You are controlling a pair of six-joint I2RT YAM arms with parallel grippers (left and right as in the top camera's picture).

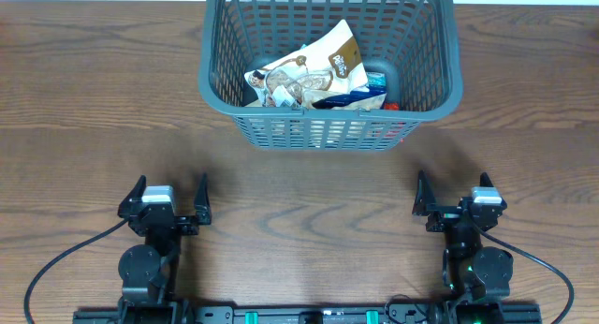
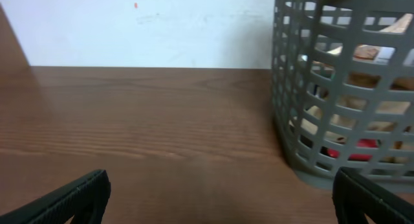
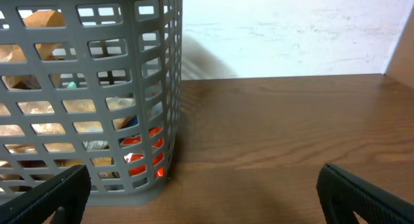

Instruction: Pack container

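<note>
basket [image 1: 328, 127] stands on the wooden table [image 1: 94, 127]. inside it, a brown-and-white snack packet [image 1: 314, 69] lies on top, its lettering too small to read, and a blue packet [image 1: 360, 95] is tucked beside it. well short of the basket, the left claw [image 1: 172, 184] and right claw [image 1: 453, 184] are both spread wide, gripping nothing.

My arms are matte black, with round joint housings near the base. My left hand [image 1: 172, 188] and right hand [image 1: 452, 191] each carry a pale grey block on top and two pointed black fingers [image 2: 71, 198]. A thin black cable curves out from each arm. What looks like a small green light glows on the right one.
</note>
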